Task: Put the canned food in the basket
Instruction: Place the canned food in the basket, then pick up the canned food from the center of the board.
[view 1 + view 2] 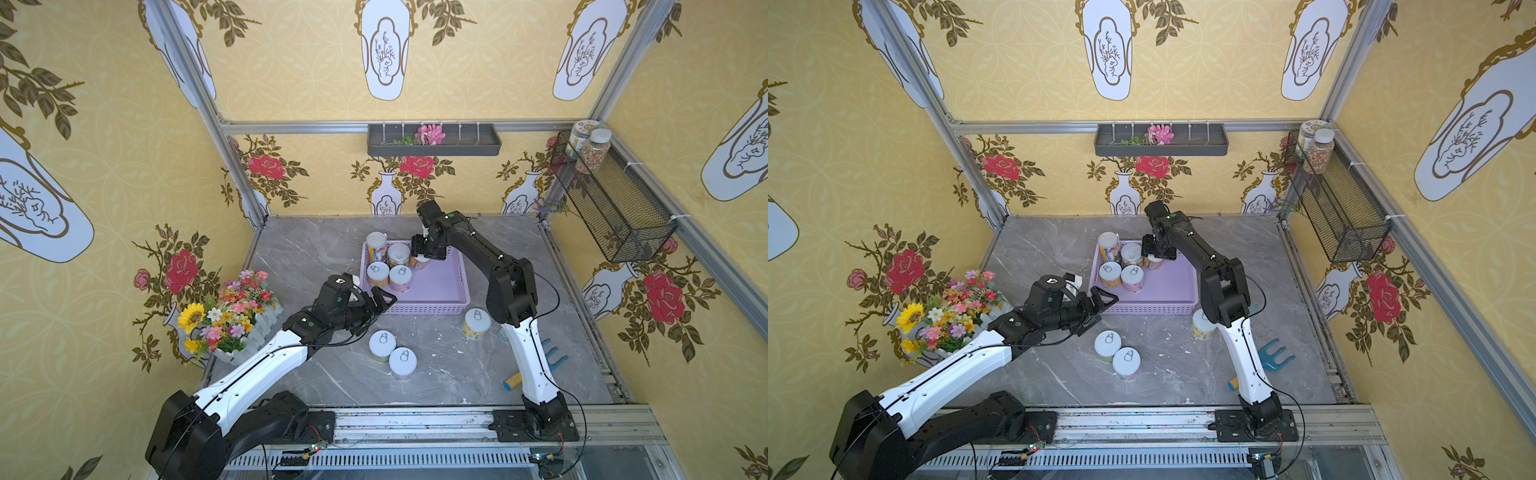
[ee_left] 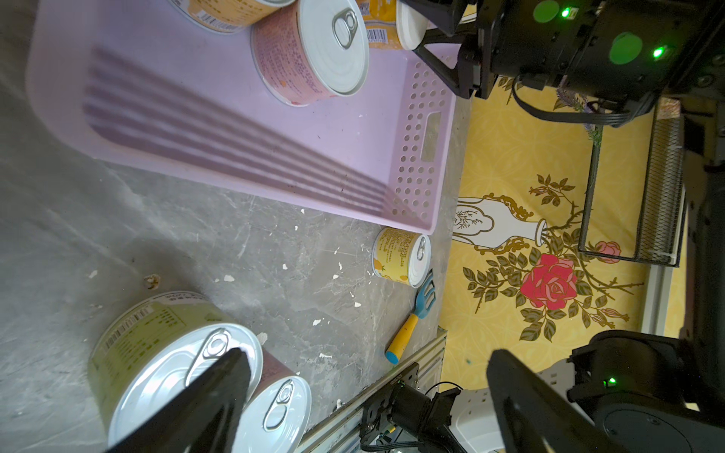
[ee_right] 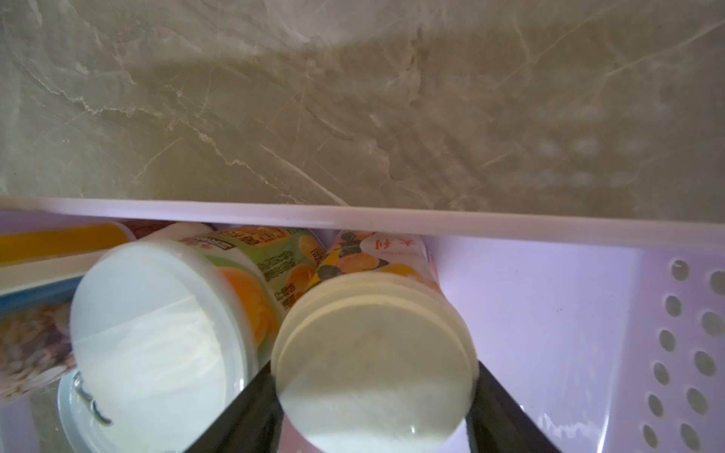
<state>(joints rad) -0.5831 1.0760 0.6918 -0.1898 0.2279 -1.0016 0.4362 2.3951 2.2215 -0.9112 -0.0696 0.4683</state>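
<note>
In both top views, my right claw (image 1: pixel 428 251) (image 1: pixel 1158 250) reaches down into the far side of the lavender basket (image 1: pixel 436 286), next to four cans (image 1: pixel 377 272) standing in it. My left claw (image 1: pixel 384 301) hangs wide open and empty at the basket's near left corner. Three cans (image 1: pixel 382 345) stand on the marble table (image 1: pixel 311 257).

Left wrist view: my spread fingers (image 2: pixel 227 376), with a green can (image 2: pixel 157 341) on the table.

Right wrist view: my right claw (image 3: pixel 370 392) is closed on an orange-labelled can (image 3: pixel 372 345) within the basket's walls
</note>
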